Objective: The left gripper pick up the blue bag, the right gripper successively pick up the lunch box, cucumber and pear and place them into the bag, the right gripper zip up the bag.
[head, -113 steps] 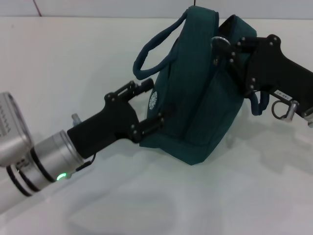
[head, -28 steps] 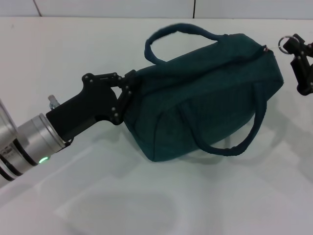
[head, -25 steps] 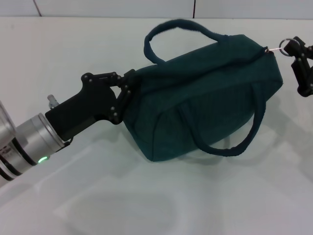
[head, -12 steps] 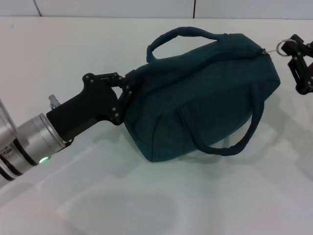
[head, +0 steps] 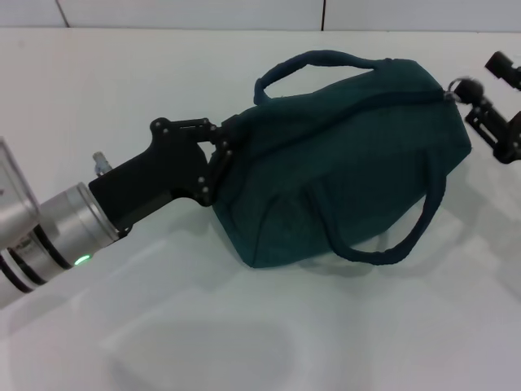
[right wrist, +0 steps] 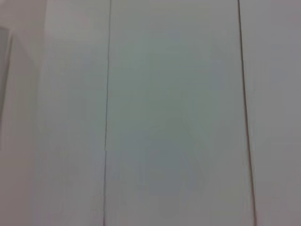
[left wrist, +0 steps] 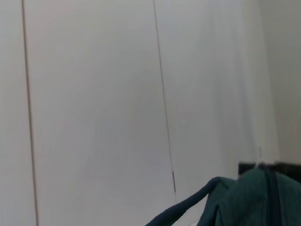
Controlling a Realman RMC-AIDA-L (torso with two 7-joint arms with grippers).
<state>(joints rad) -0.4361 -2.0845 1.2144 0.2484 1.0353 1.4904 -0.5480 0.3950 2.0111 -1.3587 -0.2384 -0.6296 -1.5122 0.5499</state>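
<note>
A plain white table (head: 244,342) fills the scene; beyond the table's far edge stands a white panelled wall (head: 187,12) with thin dark seams

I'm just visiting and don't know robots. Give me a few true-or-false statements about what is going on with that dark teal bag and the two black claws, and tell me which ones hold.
1. The left gripper, a black two-fingered claw on a silver-cuffed arm, grips one end of the dark teal soft fabric bag. True.
2. The bag's top gapes wide open. False: the top looks closed along its length.
3. The right gripper, the other black claw, is at the bag's far end, by the silver zipper ring. True.
4. A yellow pear lies on the white table beside the bag. False: no pear shows anywhere.
5. Both loop handles hang on one side. False: one handle arches over the top, the other droops down the near side.
</note>
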